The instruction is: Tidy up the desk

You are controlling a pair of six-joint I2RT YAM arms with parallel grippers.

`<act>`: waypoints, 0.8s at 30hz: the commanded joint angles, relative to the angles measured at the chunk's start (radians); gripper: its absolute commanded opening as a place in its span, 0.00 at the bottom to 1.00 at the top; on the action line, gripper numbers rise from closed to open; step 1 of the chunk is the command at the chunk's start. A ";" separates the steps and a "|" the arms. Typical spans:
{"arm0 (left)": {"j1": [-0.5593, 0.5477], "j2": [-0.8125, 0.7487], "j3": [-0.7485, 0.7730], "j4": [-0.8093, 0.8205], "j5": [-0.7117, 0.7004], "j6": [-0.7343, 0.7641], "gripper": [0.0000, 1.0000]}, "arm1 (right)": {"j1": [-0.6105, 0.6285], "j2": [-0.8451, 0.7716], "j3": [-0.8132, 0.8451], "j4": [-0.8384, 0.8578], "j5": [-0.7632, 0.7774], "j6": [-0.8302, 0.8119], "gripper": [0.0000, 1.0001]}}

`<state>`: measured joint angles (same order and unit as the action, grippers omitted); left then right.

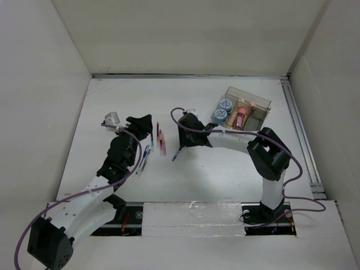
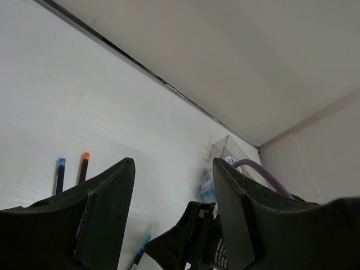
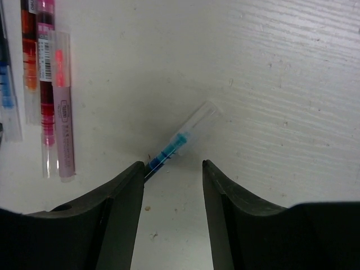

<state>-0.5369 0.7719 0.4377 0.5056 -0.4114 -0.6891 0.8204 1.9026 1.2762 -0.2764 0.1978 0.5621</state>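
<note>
Now left jaws apart, right jaws apart astride slim clear-capped blue pen [image 3: 180, 140]

No wording can be read anywhere. The pink clear-capped plastic pen [image 3: 63, 112] carries a small oval printed mark and fine print along its barrel, too blurred to make out; the dark red clear-barrelled pen [image 3: 40, 62] beside it bears a barcode strip.
</note>
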 commanded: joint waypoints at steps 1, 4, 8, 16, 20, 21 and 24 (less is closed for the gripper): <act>-0.005 -0.002 0.016 0.028 0.016 0.013 0.54 | 0.016 0.001 0.037 -0.012 -0.006 0.036 0.51; -0.005 -0.008 0.013 0.034 0.029 0.016 0.54 | 0.016 0.012 0.031 -0.009 0.006 0.048 0.49; -0.005 -0.003 0.012 0.040 0.034 0.019 0.54 | 0.016 0.048 0.051 -0.012 0.002 0.056 0.47; -0.005 0.001 0.013 0.044 0.043 0.023 0.54 | 0.016 0.093 0.081 -0.035 0.009 0.045 0.33; -0.005 0.004 0.012 0.045 0.039 0.026 0.54 | 0.016 0.056 0.025 -0.026 0.003 0.051 0.18; -0.005 0.006 0.012 0.047 0.043 0.025 0.54 | 0.016 0.044 0.005 -0.024 0.003 0.056 0.17; -0.005 0.012 0.010 0.051 0.043 0.025 0.54 | 0.006 0.000 -0.050 -0.012 0.012 0.068 0.06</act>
<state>-0.5369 0.7792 0.4377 0.5060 -0.3737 -0.6773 0.8265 1.9476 1.2716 -0.2737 0.2012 0.6151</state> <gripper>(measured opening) 0.538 0.145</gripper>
